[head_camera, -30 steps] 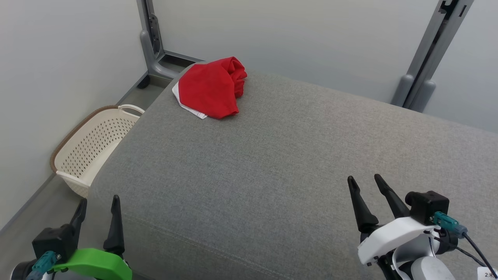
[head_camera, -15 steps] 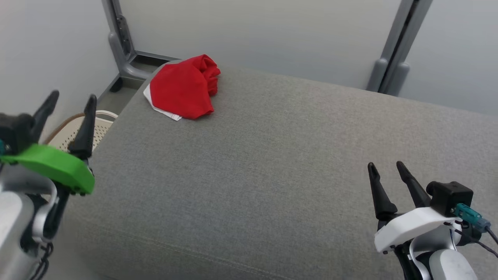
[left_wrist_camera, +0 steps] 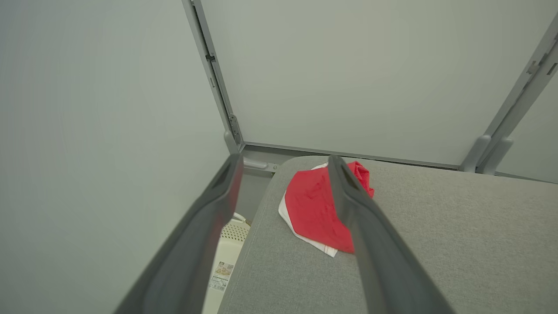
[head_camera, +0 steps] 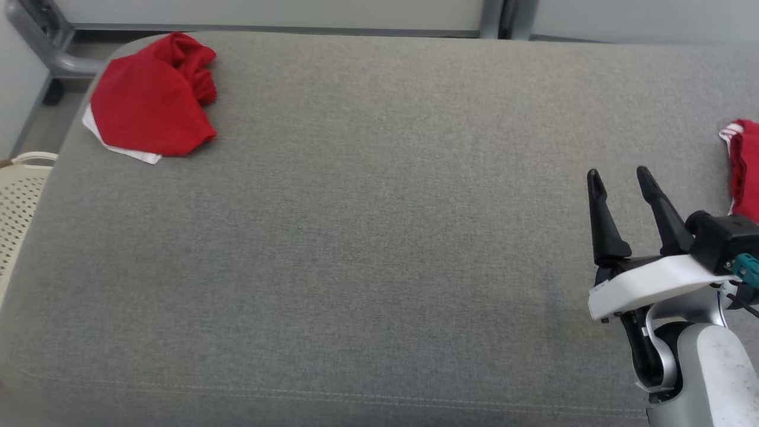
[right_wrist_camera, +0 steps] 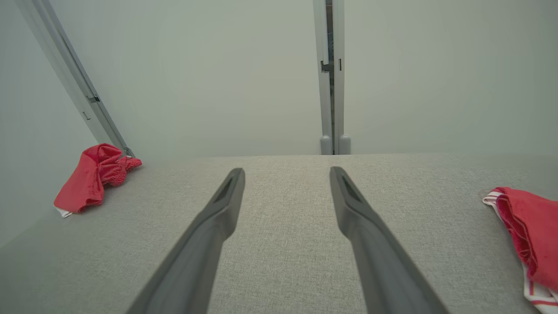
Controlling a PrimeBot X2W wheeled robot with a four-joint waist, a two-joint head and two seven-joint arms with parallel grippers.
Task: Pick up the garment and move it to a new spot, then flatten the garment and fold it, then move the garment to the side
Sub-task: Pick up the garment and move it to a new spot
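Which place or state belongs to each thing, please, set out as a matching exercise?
Things:
1. crumpled red garment with a white edge
2. red garment with white-striped trim
3. cream perforated plastic basket
4. dark-fingered right end effector

Places or states:
A. beside the left end of the grey fabric cushion
B. open, empty, over the cushion's near right
C. on the cushion's far left corner
D. at the cushion's right edge

Pairs: 1-C, 2-D, 3-A, 4-B
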